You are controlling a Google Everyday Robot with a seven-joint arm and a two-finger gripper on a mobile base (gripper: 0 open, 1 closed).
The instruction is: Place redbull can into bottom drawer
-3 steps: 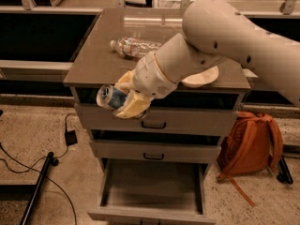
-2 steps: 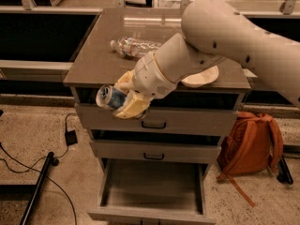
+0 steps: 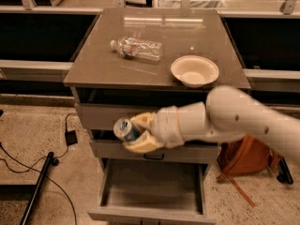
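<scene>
Where the hand sits: the hand is in front of the cabinet, level with the gap between the top drawer and the middle drawer, left of centre.
Hand state: its two cream fingers pinch the redbull can, one above it and one below.
Redbull can: held in the air and tilted, with its shiny silver top turned up and to the left; it is above the bottom drawer and not inside it.
Bottom drawer: pulled out toward the camera, a plain grey tray; the can hangs over its left half, well apart from its floor.
Arm: a thick white arm comes in from the right edge and crosses the cabinet front.
Desk: the grey-brown desk carries a clear plastic bottle lying on its side toward the left, and a pale bowl near the front right edge.
Floor: an orange backpack rests by the cabinet's right side; black cables trail on the left.
</scene>
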